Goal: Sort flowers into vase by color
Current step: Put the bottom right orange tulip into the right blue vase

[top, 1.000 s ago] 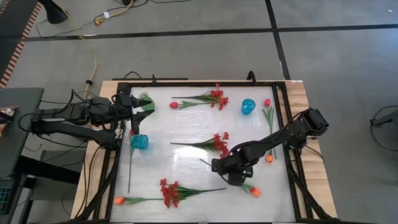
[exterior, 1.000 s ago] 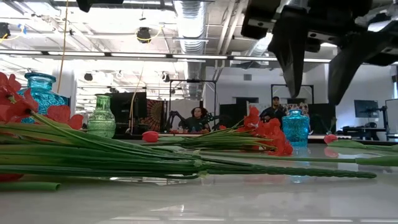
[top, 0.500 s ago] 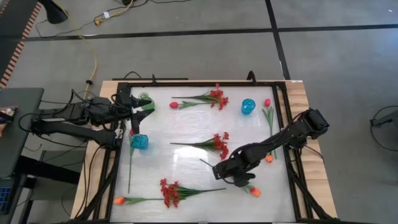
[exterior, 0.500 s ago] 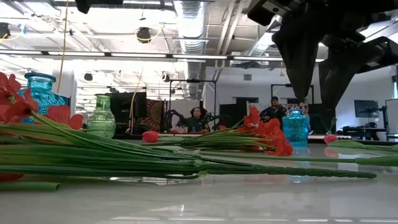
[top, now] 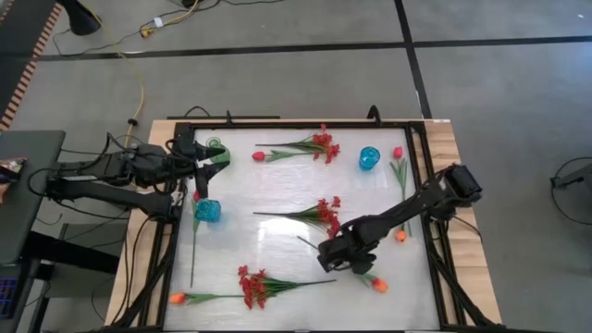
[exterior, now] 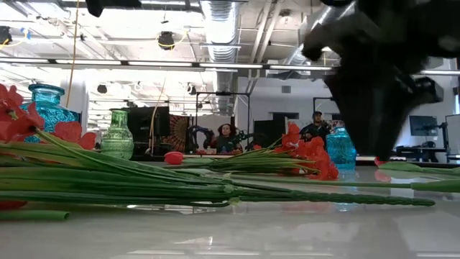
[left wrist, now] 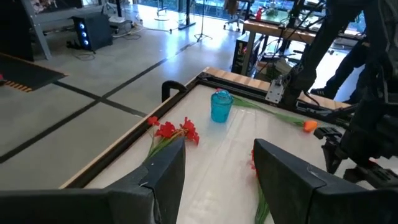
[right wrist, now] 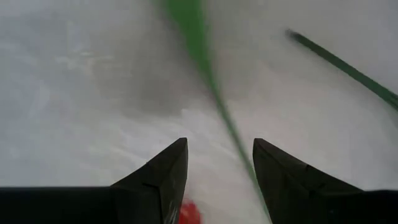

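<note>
My right gripper [top: 339, 255] [right wrist: 217, 146] is open, pointing down just above the table at the near right. A thin green stem [right wrist: 214, 87] runs between its fingers without touching them, and a red-orange bit [right wrist: 189, 215] shows low between them. An orange tulip bud [top: 379, 285] lies on the table just beside it. Red sprays lie at the middle [top: 324, 214], near edge [top: 253, 286] and far edge [top: 321, 143]. My left gripper [top: 197, 165] [left wrist: 217, 146] is open and empty by the green vase [top: 215, 148].
Blue vases stand at the left [top: 206, 210] and far right [top: 369, 158]. More tulips lie at the near left [top: 176, 298], the right [top: 400, 236] [top: 398, 153] and the far side [top: 259, 155]. A black frame [top: 421, 176] rims the table. People sit in the room behind [exterior: 228, 137].
My right gripper has gone down toward the table over the orange tulip's stem and has turned about its wrist. The flowers and vases have stayed where they were.
</note>
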Controlling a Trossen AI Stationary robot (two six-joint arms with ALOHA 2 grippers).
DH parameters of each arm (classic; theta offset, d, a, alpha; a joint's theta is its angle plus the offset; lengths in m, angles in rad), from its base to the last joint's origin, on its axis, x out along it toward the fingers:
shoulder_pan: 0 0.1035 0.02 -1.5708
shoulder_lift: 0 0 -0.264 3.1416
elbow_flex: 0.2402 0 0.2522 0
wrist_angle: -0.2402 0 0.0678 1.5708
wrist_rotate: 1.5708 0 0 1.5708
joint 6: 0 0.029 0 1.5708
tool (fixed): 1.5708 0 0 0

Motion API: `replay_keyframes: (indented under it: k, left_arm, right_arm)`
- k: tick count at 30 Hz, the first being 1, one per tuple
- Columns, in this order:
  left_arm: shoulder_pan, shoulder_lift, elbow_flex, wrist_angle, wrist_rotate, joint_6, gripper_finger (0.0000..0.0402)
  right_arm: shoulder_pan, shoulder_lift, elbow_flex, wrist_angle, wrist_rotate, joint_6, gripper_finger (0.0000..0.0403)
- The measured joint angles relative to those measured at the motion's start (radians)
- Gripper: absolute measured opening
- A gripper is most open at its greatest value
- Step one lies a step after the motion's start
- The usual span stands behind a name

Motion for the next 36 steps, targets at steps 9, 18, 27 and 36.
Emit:
replay_keyframes:
  k: [9,18,27,36]
  left_arm:
    - [0.000,0.000,0.000,-0.056,0.013,-0.007,0.0178]
    - [0.000,0.000,0.000,-0.059,0.014,0.000,0.0178]
    - [0.000,0.000,0.000,-0.059,0.021,-0.003,0.0178]
    - [0.000,0.000,0.000,-0.059,0.020,-0.003,0.0178]
  right_arm:
    - [0.060,0.059,0.001,0.052,0.017,-0.015,0.0207]
    - [0.085,0.123,0.006,0.063,0.022,0.034,0.0190]
    - [0.089,0.129,0.003,0.029,0.024,0.078,0.0064]
    - [0.122,0.113,0.039,-0.017,0.035,0.130,0.0025]
